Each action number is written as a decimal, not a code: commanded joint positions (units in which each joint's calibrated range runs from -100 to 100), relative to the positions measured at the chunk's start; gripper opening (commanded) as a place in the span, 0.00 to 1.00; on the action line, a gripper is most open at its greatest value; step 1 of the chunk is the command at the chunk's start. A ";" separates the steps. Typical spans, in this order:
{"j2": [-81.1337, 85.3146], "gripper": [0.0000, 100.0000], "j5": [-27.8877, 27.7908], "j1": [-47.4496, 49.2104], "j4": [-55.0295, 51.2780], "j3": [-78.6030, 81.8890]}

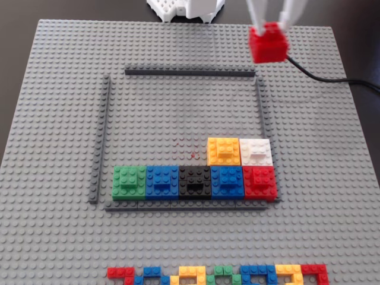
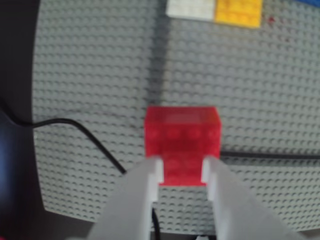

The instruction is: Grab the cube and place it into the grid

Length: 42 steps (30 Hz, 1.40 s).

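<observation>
Surface: a large light-grey studded LEGO baseplate [image 1: 59, 119] lies on a dark table [image 1: 12, 35]; a black cable [image 1: 332, 77] runs off the baseplate at the right of the fixed view.
Grid: a square outlined by four thin dark-grey LEGO bars [image 1: 190, 72]; inside it, along the near bar, stand a green block [image 1: 129, 181], a blue block [image 1: 161, 181], a black block [image 1: 195, 181], a second blue block [image 1: 227, 181] and a red block [image 1: 259, 181]; an orange block [image 1: 223, 151] and a white block [image 1: 256, 151] stand behind the last two.
Strip: a multicoloured row of flat pieces [image 1: 219, 275] at the near edge of the baseplate.
Arm: the white base [image 1: 187, 8] is at the far edge; the white gripper [image 1: 270, 27] reaches down from above.
Jaws: they pinch the raised top brick of the bright red square LEGO cube [image 2: 182, 140] from two sides.
Cube position: lifted above the baseplate, outside the grid, near its far right corner in the fixed view.
</observation>
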<state>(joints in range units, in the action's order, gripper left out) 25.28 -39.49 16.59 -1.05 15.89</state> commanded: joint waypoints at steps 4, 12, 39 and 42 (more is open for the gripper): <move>13.93 0.00 -3.76 -8.01 2.71 11.44; 19.87 0.00 -5.96 -13.46 5.20 20.77; -14.36 0.00 -7.91 -16.40 10.28 -3.52; -17.37 0.00 -8.50 -17.43 10.38 -6.42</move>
<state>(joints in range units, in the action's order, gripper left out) 9.75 -47.25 0.47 8.96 17.83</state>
